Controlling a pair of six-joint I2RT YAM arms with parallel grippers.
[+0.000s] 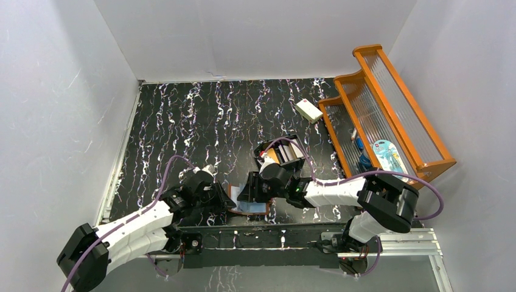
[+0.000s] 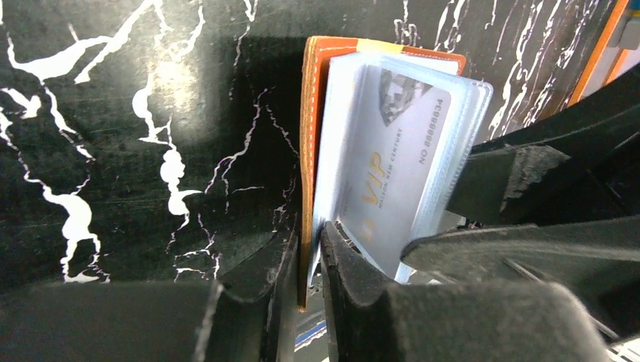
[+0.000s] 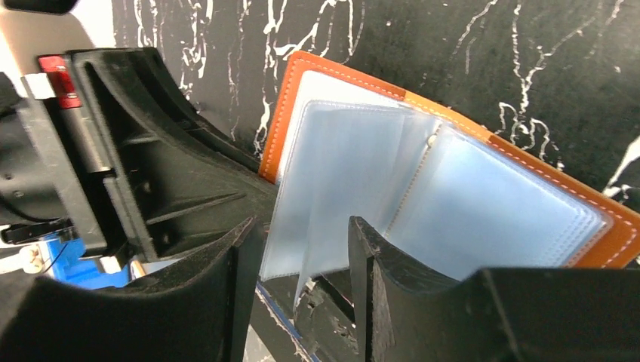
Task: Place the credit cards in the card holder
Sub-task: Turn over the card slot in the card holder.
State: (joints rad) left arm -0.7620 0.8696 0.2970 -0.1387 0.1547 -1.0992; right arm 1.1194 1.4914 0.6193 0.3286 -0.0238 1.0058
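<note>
left wrist view: the left gripper (image 2: 308, 253) has its two black fingers (image 2: 260, 302) drawn close together on the near edge of the orange-brown cover of the card holder (image 2: 313, 113), the cover standing on edge in the narrow slot between them. just to the right of that cover the clear sleeves (image 2: 340, 136) fan open, and a grey vip card (image 2: 396, 166) sits inside one sleeve, its printed face visible through the plastic. the right gripper's fingers enter this view from the right, touching the outer edge of the sleeves. right wrist view: the right gripper (image 3: 302, 260) has its fingers apart with several pale blue-grey sleeves lying in the gap; whether the pads press on them cannot be told. the holder lies opened here, orange cover with white stitching beneath, sleeves spread over it. top external view: the holder rests on the black marbled table (image 1: 182, 121) near its front edge, between the two gripper heads, which meet over it. behind the right wrist stands a black box (image 1: 286, 152) holding other credit cards (image 1: 271, 157), orange and pale. farther back lies a white block (image 1: 309, 111), beside an orange wooden rack (image 1: 389, 115) along the right side.
</note>
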